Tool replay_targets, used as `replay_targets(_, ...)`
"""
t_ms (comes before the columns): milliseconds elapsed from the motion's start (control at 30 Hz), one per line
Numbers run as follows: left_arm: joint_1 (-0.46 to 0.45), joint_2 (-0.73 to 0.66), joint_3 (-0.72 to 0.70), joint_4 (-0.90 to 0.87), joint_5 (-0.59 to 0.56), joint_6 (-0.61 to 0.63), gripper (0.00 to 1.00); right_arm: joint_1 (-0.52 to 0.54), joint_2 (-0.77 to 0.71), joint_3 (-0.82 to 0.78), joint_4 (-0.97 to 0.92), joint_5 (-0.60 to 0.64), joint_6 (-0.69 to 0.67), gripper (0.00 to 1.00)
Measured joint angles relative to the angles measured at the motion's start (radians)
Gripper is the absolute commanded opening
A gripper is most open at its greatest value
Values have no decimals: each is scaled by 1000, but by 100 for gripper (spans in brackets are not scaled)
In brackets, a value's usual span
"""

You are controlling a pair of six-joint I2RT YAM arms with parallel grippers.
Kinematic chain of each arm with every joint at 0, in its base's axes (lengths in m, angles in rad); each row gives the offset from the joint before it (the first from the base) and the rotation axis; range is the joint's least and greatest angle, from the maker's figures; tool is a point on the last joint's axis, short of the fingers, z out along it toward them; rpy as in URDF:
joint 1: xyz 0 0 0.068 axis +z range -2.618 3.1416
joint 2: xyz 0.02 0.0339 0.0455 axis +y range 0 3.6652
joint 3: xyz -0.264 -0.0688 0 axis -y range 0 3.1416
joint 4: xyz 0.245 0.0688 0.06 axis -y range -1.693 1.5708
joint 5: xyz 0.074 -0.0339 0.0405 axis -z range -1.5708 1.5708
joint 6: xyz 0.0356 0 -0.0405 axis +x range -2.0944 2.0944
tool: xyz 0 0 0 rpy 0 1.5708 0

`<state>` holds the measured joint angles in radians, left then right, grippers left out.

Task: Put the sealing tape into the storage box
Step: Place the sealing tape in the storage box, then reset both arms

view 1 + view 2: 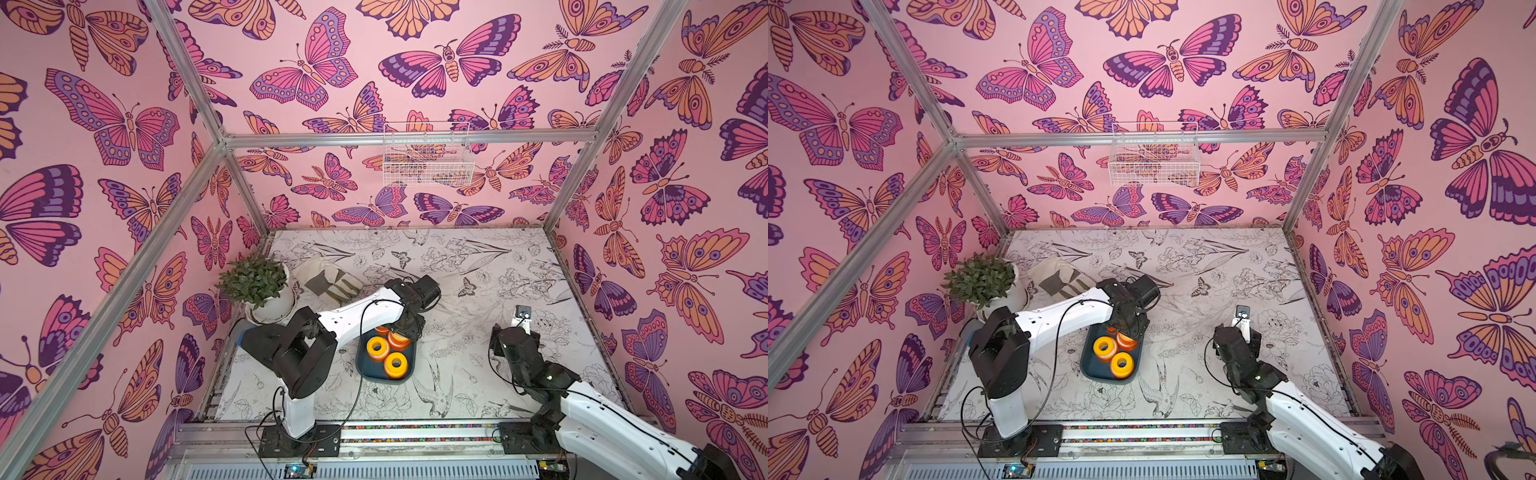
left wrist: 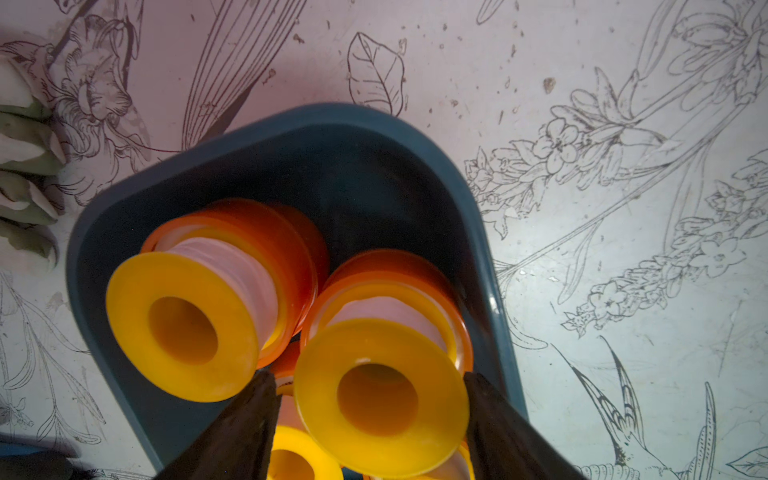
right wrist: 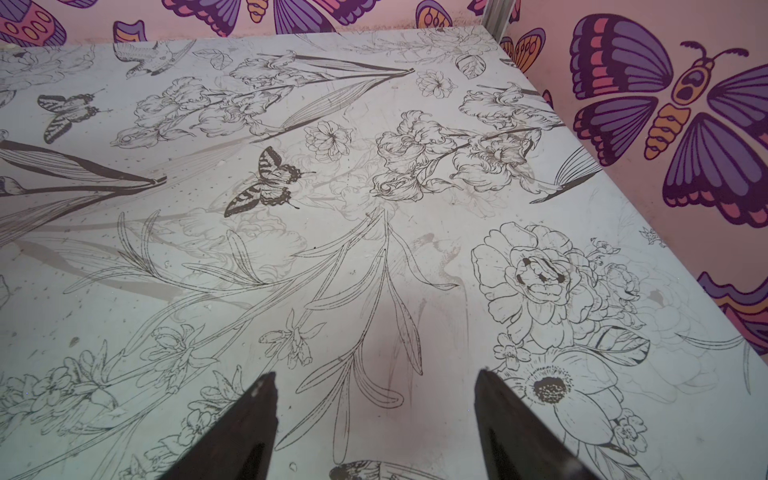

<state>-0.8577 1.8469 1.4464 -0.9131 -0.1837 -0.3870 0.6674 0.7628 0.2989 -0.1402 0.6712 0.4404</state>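
The left claw (image 2: pixel 370 377) hangs over the far end of the box. Its two dark fingers (image 2: pixel 245 428) are spread and straddle a round yellow plastic spool of sealing tape (image 2: pixel 380 401). A sliver of gap shows beside one finger, so I judge the spool free rather than pinched. It lies straight ahead of the claw, its centre hole facing the wrist camera and its axis a little tilted, leaning on the orange spools (image 2: pixel 390 266) behind it. Just beside it rests a second yellow-faced spool (image 2: pixel 183 328), also tilted.

All of them sit inside the shallow dark teal-blue plastic storage box (image 2: pixel 332 118). In a top view, the long axis of the storage box (image 1: pixel 370 372) runs roughly away from the robot. No spool shows outside it.

The right claw (image 3: pixel 374 373) is spread too, empty above the bare flower-printed tabletop (image 3: pixel 374 270), well apart from the box. The left arm is far nearer. Its likely next move is a straight lift, since a sideways drift could catch the yellow rim.
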Motion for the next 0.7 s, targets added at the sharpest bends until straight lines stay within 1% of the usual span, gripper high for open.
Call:
replay_targets(200, 0, -80, -7, 2, -28, -8, 80, 0, 3, 1, 0, 0, 0, 78)
replay_targets(367, 0, -221, -76, 35, -101, -20, 85, 0, 3, 1, 0, 0, 0, 79)
replay_targets(567, 6, -470, -246, 129, -263, -45, 94, 0, -22, 8, -1, 1, -7, 82)
replay_targets(700, 55, -691, -401, 235, -377, -52, 97, 0, -59, 33, 45, 1, -57, 84)
